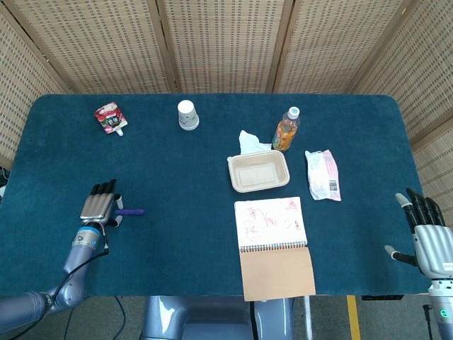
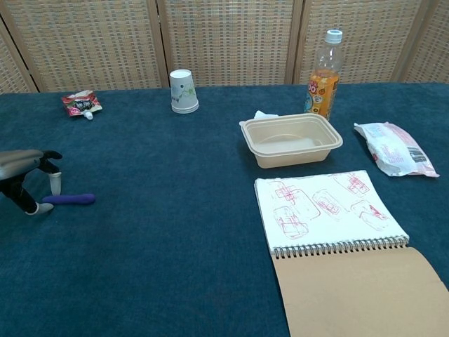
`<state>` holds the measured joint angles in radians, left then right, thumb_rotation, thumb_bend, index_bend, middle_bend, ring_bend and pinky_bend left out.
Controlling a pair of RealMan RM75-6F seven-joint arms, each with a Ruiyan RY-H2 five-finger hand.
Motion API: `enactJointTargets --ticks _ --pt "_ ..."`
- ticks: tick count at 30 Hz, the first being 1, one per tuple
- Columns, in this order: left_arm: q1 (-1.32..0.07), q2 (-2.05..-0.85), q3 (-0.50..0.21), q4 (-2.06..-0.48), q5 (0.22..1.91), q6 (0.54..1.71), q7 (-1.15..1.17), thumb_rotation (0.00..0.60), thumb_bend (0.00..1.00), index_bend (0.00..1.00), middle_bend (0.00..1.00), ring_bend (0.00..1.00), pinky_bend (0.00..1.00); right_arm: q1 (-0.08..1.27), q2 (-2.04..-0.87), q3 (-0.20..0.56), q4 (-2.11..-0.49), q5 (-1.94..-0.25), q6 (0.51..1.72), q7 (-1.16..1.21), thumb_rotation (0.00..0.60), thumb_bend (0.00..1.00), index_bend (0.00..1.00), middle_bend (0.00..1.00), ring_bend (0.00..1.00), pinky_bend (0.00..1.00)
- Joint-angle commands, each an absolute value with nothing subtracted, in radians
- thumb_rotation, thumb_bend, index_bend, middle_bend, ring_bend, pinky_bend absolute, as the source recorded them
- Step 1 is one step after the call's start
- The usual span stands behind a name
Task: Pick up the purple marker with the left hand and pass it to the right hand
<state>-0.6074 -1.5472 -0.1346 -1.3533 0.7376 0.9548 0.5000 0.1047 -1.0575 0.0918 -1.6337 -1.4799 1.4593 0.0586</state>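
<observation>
left hand [image 2: 24, 179] straddles purple marker [image 2: 69, 199] near table's left edge, fingers unclosed; uneven closing may roll it. right hand [image 1: 428, 237] spread, empty.

bottle [image 1: 285, 129] behind container [image 1: 258, 171], notebook [image 1: 271, 224] before

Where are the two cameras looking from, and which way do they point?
Head view: high up, looking down on the whole table; left hand and right hand both show.
Chest view: low, looking across the table toward the wicker screen; only the left hand shows.
Both share the purple marker, notebook and bottle.
</observation>
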Motion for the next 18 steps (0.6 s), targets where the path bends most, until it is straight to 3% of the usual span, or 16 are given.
enactJointTargets --ticks 1,18 --pt "-0.609 -1.547 -0.135 -1.351 0.733 0.954 0.502 0.6 0.36 0.51 0.0 0.0 0.0 0.105 -1.057 0.091 -1.634 -1.481 1.459 0.059 0.6 0.0 0.0 0.0 0.0 0.0" --pt "-0.616 -1.561 -0.128 -1.341 0.731 0.953 0.505 0.6 0.41 0.52 0.0 0.0 0.0 0.106 -1.057 0.09 -1.635 -1.48 1.456 0.059 0.6 0.0 0.0 0.0 0.0 0.0"
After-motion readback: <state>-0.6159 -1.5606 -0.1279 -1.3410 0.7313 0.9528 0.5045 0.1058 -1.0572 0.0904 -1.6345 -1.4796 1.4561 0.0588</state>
